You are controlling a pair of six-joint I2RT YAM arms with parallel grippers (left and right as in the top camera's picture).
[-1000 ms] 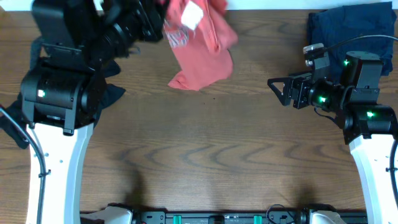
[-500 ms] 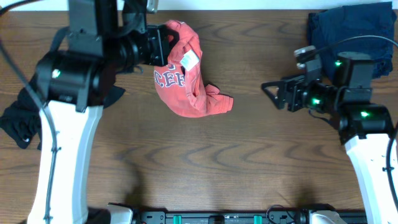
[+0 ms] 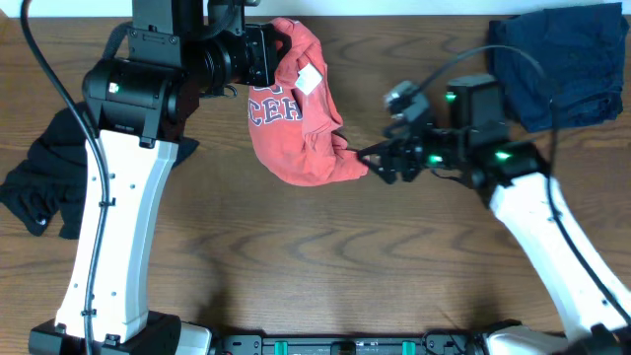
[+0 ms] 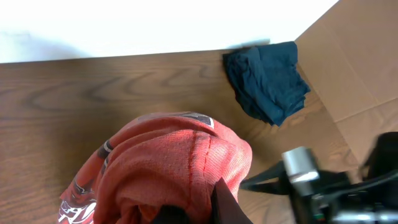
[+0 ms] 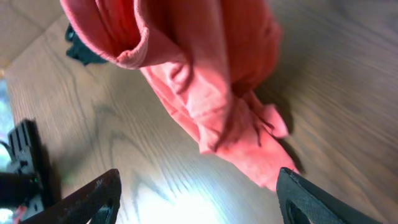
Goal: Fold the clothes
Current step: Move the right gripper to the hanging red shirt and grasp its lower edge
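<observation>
Since a second ago our right arm has swung in from the right, and the right hand (image 3: 373,165) now sits at the low tail of the coral-red T-shirt (image 3: 301,138), its fingers spread wide and holding nothing. Our left hand (image 3: 264,54) is clamped on the shirt's upper bunch near the far edge of the desk (image 3: 325,266), while the tail hangs above the wood. We judge this to be the spreading-out step. Next, the right hand must close on a hem corner and draw it outward. Bare wood lies toward us. A navy garment (image 3: 557,59) fills the far right corner and a black garment (image 3: 44,187) lies at the left edge.
</observation>
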